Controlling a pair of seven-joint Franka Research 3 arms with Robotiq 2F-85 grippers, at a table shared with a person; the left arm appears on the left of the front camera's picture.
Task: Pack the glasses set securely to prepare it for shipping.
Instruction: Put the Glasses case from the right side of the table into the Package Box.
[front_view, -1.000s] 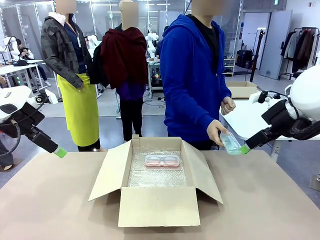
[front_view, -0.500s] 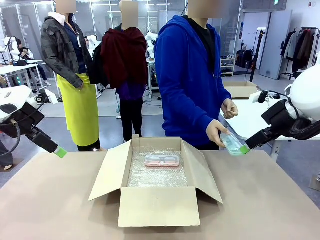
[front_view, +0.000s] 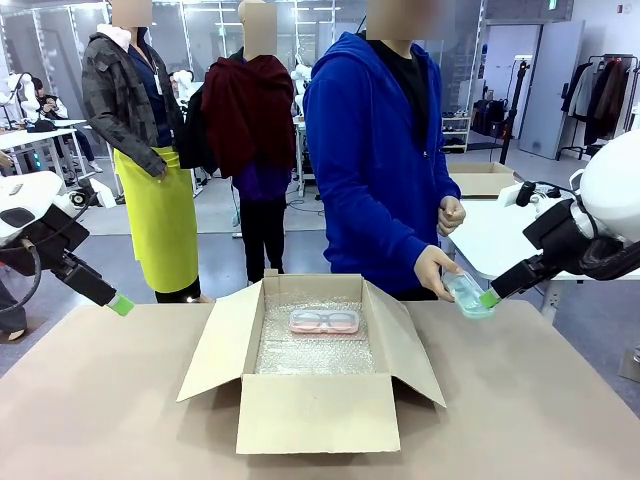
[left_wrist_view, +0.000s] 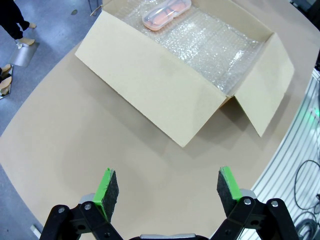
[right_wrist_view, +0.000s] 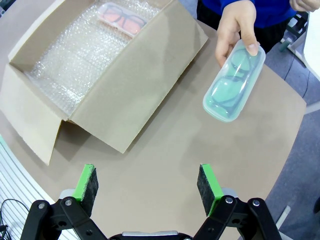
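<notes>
The pink case (front_view: 324, 321) (left_wrist_view: 166, 11) (right_wrist_view: 122, 19) of the glasses set lies on bubble wrap at the far end of the open cardboard box (front_view: 312, 408) (left_wrist_view: 150, 85) (right_wrist_view: 135, 85). A person's hand (front_view: 436, 272) (right_wrist_view: 234, 27) holds the mint-green case (front_view: 467, 295) (right_wrist_view: 234, 81) above the table, right of the box, just ahead of my right gripper (front_view: 489, 298) (right_wrist_view: 148, 186). That gripper is open and holds nothing. My left gripper (front_view: 121, 304) (left_wrist_view: 167, 192) hovers open at the table's left edge, well clear of the box.
The box flaps (front_view: 216, 340) (front_view: 410, 345) stand out to both sides. The person in a blue hoodie (front_view: 375, 160) stands at the far edge behind the box. Bare brown table (front_view: 540, 400) lies to the left, right and front of the box.
The person's hand has lowered the mint-green case slightly toward the table and nearer my right gripper. Neither arm has moved.
</notes>
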